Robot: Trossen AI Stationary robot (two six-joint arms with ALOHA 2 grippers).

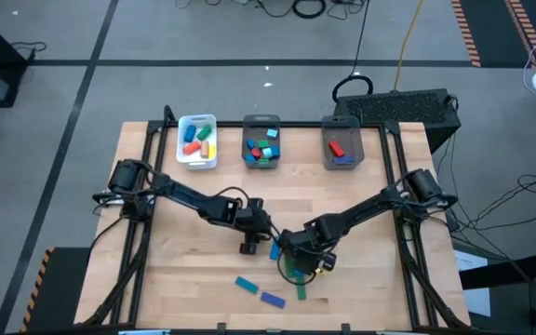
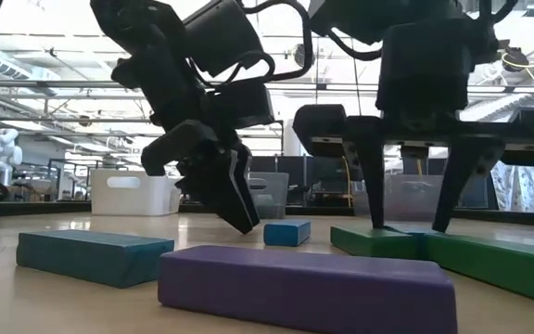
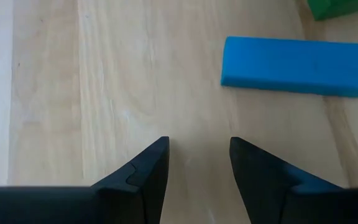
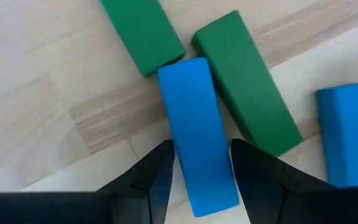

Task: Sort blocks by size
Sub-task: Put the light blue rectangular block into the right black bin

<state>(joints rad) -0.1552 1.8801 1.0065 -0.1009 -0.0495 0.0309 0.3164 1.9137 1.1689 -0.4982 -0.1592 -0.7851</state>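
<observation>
Hovering low over the counter [image 1: 194, 270], both grippers sit among the last loose blocks.

Right gripper [image 4: 201, 165] has its fingers [image 4: 151, 180] parted narrowly on either side of a blue bar [image 4: 197, 137]; whether they press it I cannot tell, and two green bars [image 4: 244, 93] splay just beyond the fingertips. Left gripper [image 3: 197, 155] holds nothing, its fingers [image 3: 145, 177] a modest gap apart over bare wood, a blue block [image 3: 297, 65] lying just ahead and off to one side. A teal bar [image 1: 247, 284] and a purple bar [image 1: 272, 299] lie near both grippers (toward the counter's front edge). Far from the fingers, a white tray [image 1: 196, 164] and two grey bins [image 1: 261, 166] hold sorted blocks.
</observation>
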